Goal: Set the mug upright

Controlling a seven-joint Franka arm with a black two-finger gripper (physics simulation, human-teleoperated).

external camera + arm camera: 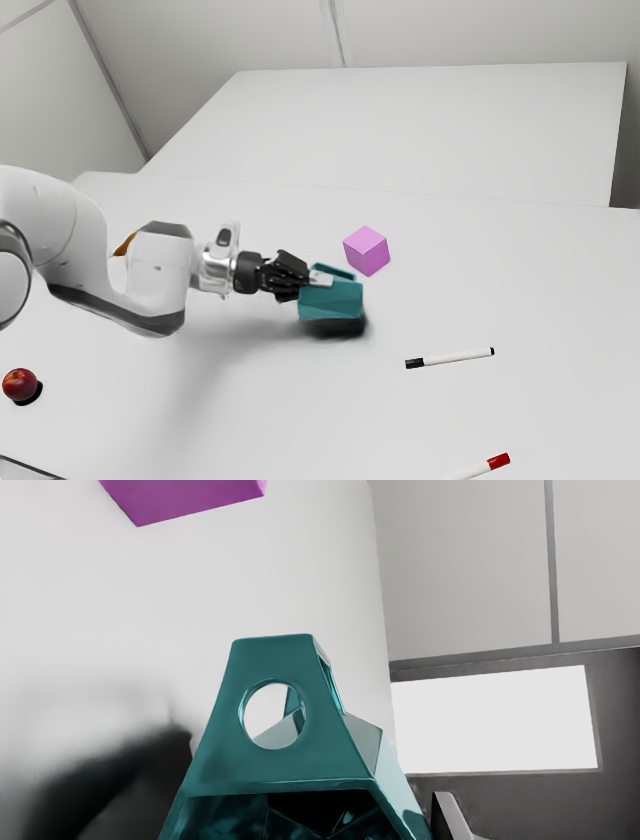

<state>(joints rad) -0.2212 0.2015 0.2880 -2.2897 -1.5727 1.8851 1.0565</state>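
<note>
The gripper (312, 284) reaches the teal mug (331, 299) from the exterior view's left and meets its upper side. The mug lies tipped on its side over the table, with a dark shadow directly beneath; whether it touches the tabletop I cannot tell. In the wrist view the mug (280, 765) has its dark open mouth toward my hand, and a flat teal part with a round hole rises beyond the mouth. Part of the gripper (452, 817) is right beside the mug's wall there. The mug hides its far side, so the hold on it is unclear.
A pink cube (367, 251) sits just behind the mug. A black-capped marker (452, 358) and a red-capped marker (488, 466) lie toward the exterior view's right and front. An apple (19, 384) is at the left, and an orange-brown thing (125, 243) is partly behind the arm.
</note>
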